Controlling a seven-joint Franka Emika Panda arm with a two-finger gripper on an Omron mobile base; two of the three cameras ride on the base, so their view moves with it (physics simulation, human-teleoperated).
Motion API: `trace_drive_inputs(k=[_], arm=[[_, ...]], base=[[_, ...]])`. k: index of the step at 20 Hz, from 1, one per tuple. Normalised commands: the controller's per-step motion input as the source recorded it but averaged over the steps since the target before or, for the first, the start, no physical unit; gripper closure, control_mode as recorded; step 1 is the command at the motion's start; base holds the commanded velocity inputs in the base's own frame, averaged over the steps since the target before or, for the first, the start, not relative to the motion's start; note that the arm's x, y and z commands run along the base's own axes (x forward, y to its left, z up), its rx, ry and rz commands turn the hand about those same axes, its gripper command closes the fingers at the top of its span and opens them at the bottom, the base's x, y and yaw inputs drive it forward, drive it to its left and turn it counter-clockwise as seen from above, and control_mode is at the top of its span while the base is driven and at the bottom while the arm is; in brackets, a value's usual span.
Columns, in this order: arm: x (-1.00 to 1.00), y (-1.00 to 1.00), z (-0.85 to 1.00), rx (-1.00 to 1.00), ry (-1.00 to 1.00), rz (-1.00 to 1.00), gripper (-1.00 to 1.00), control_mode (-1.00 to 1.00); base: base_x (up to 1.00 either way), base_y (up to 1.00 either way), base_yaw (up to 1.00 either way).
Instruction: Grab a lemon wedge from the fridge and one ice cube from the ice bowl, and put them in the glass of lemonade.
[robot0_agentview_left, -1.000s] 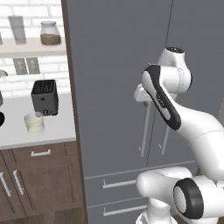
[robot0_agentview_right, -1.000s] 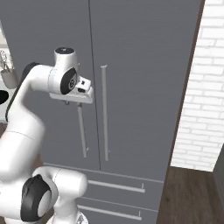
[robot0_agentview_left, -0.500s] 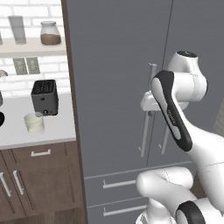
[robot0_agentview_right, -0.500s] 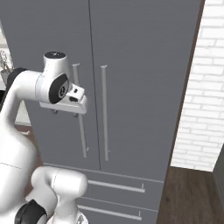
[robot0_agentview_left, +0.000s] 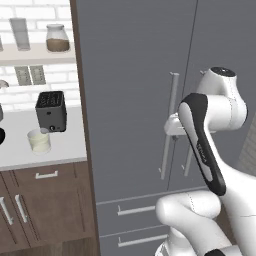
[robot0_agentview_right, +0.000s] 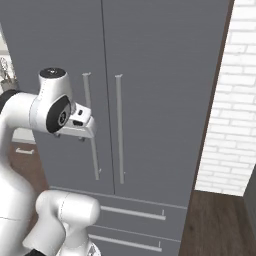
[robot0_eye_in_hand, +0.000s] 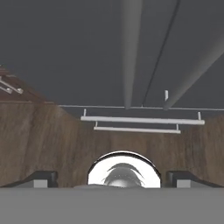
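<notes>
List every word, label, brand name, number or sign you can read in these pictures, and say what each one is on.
None: no readable text anywhere.
The fridge doors are plain grey.
The toaster, shelf jar and glass of lemonade show no labels.
The wall outlets show no markings.

A white brick wall (robot0_agentview_right: 235, 100) stands on the right side of the room, meeting a dark wooden plank floor (robot0_agentview_right: 215, 220) below it. On the other side, white brick tiling (robot0_agentview_left: 30, 82) backs a pale tabletop (robot0_agentview_left: 65, 142) set over dark brown cabinets (robot0_agentview_left: 45, 210) with short silver handles. A black toaster (robot0_agentview_left: 51, 111) sits on the tabletop against the wall, beneath a double wall outlet (robot0_agentview_left: 30, 75). Above it, a light shelf (robot0_agentview_left: 35, 52) carries a tall clear glass (robot0_agentview_left: 20, 33) and a lidded jar (robot0_agentview_left: 57, 38) with brown contents. The lighting is even and soft, without hard shadows.
</notes>
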Motion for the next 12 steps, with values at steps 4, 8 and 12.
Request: trace_drive_inputs(k=[4,8,12], arm=[[0.01,-0.01,0.02,-0.14,0.08,0.16,-1.0,-1.0],[0.05,-0.15,0.0,-0.08,0.1,0.18,-1.0,-1.0],[0.0,-0.24,0.0,-0.02,0.01,0.13,-1.0,-1.0]], base=[[0.0,0.0,0.0],[0.0,0.0,0.0],[0.0,0.0,0.0]])
